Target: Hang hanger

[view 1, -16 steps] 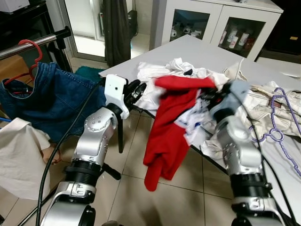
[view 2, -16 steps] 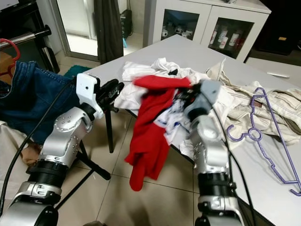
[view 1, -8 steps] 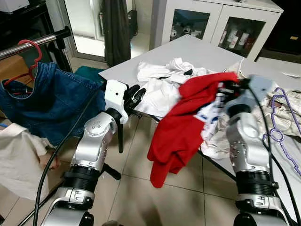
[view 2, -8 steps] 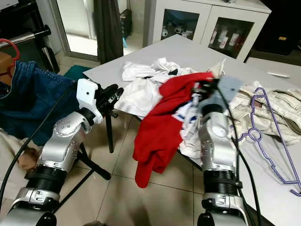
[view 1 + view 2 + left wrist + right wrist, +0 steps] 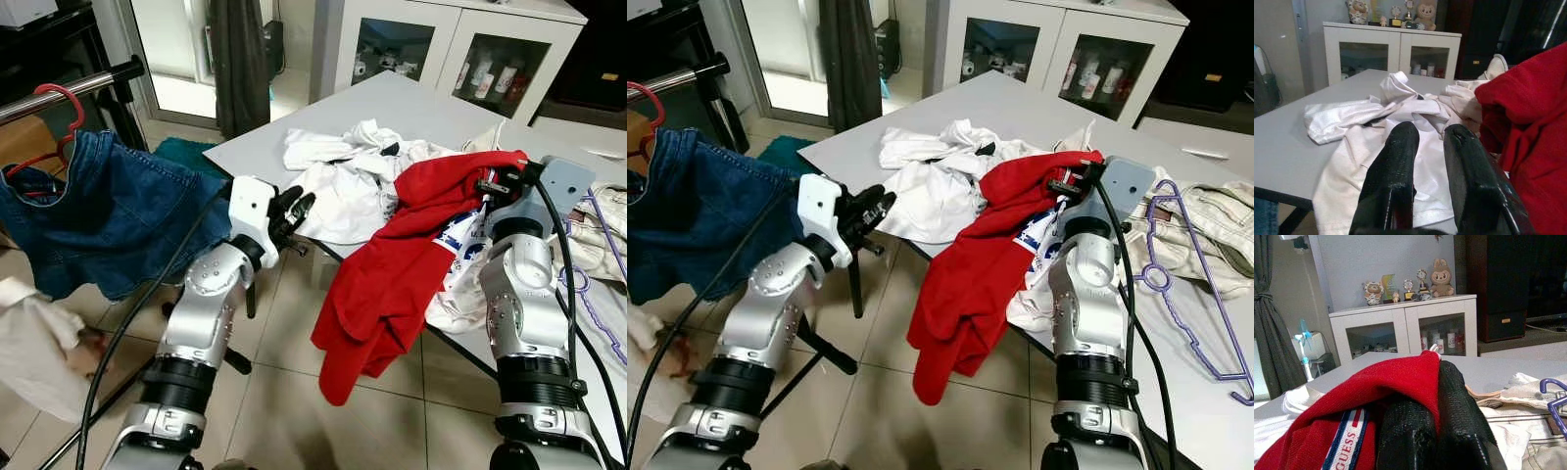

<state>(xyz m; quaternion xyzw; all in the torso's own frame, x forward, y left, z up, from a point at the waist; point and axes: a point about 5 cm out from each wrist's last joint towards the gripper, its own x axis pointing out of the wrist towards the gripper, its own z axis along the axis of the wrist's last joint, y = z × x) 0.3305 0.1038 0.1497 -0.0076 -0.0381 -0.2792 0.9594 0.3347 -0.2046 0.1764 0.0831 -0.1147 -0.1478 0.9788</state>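
Right gripper [image 5: 1070,182] pinches a red garment [image 5: 982,262] between its closed black fingers [image 5: 1459,416], holding it up over the near edge of the grey table [image 5: 1019,108]. Most of the red cloth hangs past that edge toward the tiled floor [image 5: 882,411]. Left gripper [image 5: 294,211] hovers just off the table's left corner, its fingers [image 5: 1396,161] a narrow gap apart and holding nothing, pointing at a pile of white clothes [image 5: 343,176] on the table. A purple hanger [image 5: 1181,294] lies flat on the table near its right edge, partly over a beige garment [image 5: 1205,220], beside the right arm. Well off to the left, a denim garment [image 5: 98,211] hangs on a red hanger [image 5: 59,108] from a metal rail [image 5: 73,90].
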